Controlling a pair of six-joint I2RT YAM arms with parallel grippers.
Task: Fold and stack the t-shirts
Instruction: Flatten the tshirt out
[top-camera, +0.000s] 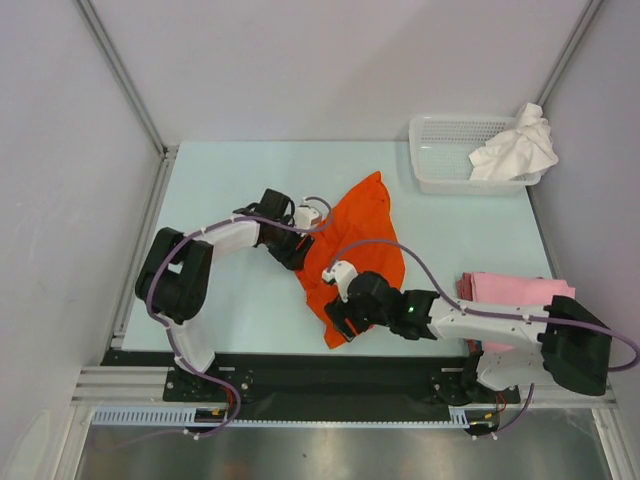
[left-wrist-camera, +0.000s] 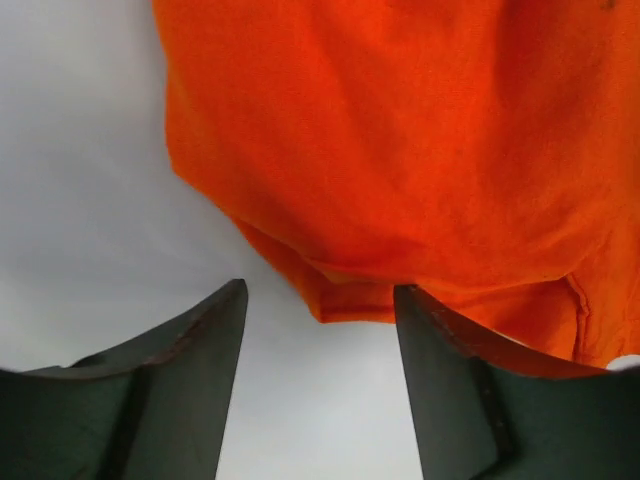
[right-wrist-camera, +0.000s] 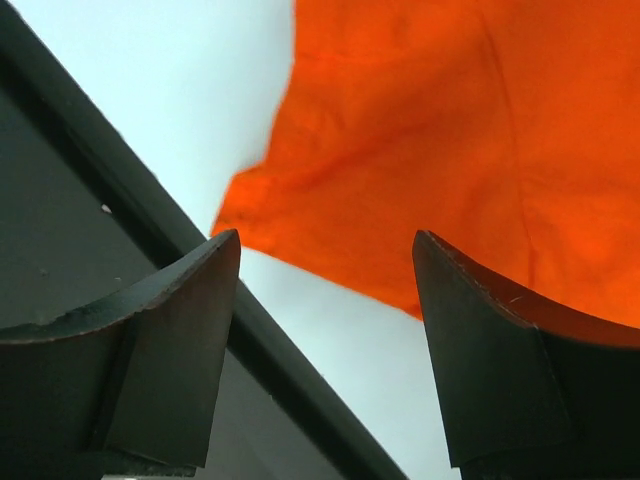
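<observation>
The bright orange t-shirt (top-camera: 358, 250) lies rumpled in the middle of the table. It fills the top of the left wrist view (left-wrist-camera: 400, 140) and the upper right of the right wrist view (right-wrist-camera: 450, 150). My left gripper (top-camera: 297, 250) is open at the shirt's left edge, with a hem corner just ahead of its gap (left-wrist-camera: 318, 300). My right gripper (top-camera: 338, 322) is open at the shirt's near corner, by the table's front edge; nothing lies between its fingers (right-wrist-camera: 325, 250). A folded pale pink t-shirt (top-camera: 510, 292) lies at the right. A white t-shirt (top-camera: 515, 148) hangs crumpled over the basket.
A white plastic lattice basket (top-camera: 450, 150) stands at the back right corner. The black front rail of the table (right-wrist-camera: 120, 200) runs just under my right gripper. White walls enclose the table on the left, back and right.
</observation>
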